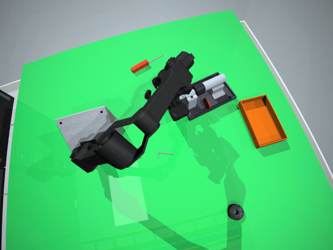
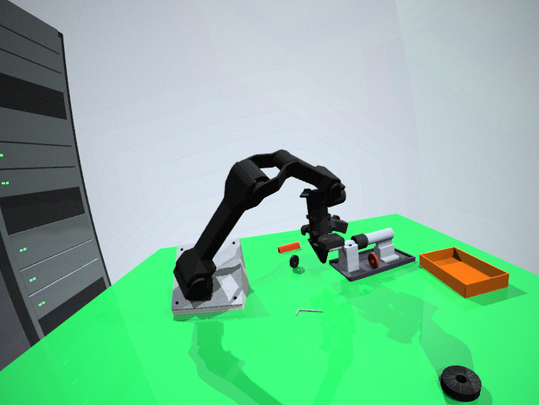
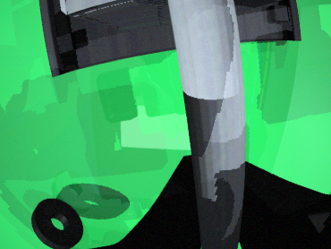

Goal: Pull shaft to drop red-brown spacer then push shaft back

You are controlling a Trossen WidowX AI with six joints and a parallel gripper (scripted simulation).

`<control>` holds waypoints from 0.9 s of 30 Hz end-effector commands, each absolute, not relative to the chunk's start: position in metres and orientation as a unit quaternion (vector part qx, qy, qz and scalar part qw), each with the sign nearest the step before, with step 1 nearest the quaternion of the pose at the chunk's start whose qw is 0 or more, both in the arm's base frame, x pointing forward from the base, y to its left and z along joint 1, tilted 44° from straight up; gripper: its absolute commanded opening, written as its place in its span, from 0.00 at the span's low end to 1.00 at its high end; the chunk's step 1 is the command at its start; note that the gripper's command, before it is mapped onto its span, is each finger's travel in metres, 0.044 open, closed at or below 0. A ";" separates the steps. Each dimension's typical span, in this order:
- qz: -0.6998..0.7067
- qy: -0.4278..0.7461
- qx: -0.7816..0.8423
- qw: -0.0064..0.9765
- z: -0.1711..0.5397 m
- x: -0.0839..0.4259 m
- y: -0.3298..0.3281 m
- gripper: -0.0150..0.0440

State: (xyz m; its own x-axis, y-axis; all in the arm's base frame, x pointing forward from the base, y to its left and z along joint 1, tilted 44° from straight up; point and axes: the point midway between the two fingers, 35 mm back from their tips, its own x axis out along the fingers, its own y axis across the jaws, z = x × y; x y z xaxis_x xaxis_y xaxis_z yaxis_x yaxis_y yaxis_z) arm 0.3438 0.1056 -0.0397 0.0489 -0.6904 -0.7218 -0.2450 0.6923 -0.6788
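My gripper [image 1: 176,104] [image 2: 324,253] is shut on the outer end of the pale shaft [image 2: 337,248] [image 3: 210,67], left of the grey support post [image 1: 191,100] [image 2: 349,258]. The red-brown spacer [image 1: 206,103] [image 2: 373,260] is off the shaft and stands on edge low on the dark base plate [image 1: 196,113] [image 2: 360,274], between post and housing. Black spacers [image 1: 199,88] [image 2: 360,240] remain on the shaft, between the post and the grey cylindrical housing [image 1: 215,81] [image 2: 380,236]. Their exact number and the shaft's inner tip are hidden.
An orange tray [image 1: 263,122] [image 2: 466,272] lies right of the base plate. A red-handled screwdriver [image 1: 140,66] [image 2: 288,248] and a small black ring [image 1: 147,94] [image 2: 293,261] [image 3: 57,223] are near the arm. A hex key [image 1: 165,153] [image 2: 309,310] and large black disc [image 1: 237,210] [image 2: 460,383] lie nearer the front.
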 end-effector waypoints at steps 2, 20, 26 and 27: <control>-0.175 0.663 -0.350 0.638 -0.039 0.349 0.108 0.25; -0.175 0.663 -0.350 0.638 -0.039 0.356 0.109 0.25; -0.175 0.663 -0.350 0.638 -0.040 0.358 0.110 0.25; -0.175 0.663 -0.350 0.638 -0.040 0.359 0.110 0.25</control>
